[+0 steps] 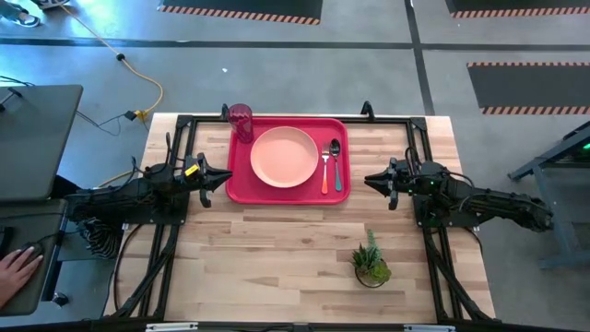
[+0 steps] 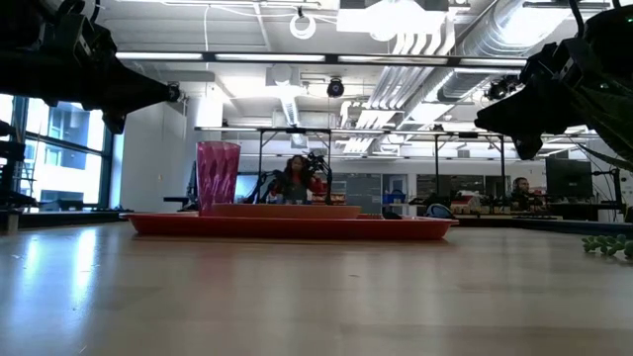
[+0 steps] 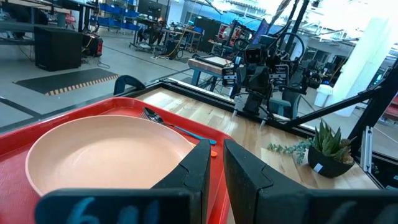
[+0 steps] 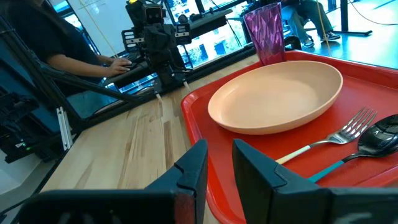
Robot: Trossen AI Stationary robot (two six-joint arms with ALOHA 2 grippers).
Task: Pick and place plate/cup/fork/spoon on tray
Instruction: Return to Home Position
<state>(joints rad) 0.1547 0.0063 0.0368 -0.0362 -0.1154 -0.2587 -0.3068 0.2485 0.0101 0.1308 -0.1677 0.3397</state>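
As both arms hung above the table (image 1: 277, 267) from its 2 opposite sides, the following was noted.

Left claw (image 1: 225, 179): fingers parted by a narrow gap with nothing between them. The tips pointed at the tray and stood just short of its rim, clear of the table top.

Right claw (image 1: 370, 181): released likewise, with a narrow gap and nothing held. The tips faced the left claw across the tray, a little apart from the rim on that side.

Tray (image 1: 277, 195): red, flat on the table between the 2 claws, nearer the left claw than the right.

Plate (image 1: 284, 156): salmon-pink and bare, resting on the tray directly ahead of the left claw.

Fork (image 1: 325, 171): orange handle, lying on the tray beyond the plate from the left claw, between plate and spoon. It did not touch the plate.

Spoon (image 1: 336, 166): teal handle, lying alongside the fork. It was the item nearest the right claw.

Cup (image 1: 241, 120): translucent red-pink, upright in the tray corner on the left claw's side, ahead of that claw and off to one side, just beside the plate's rim.

Plant (image 1: 371, 263): small and potted, on the table off the tray, nearer the right claw and well apart from the left.

Person's hand (image 1: 17, 267): off the table, behind the left arm.
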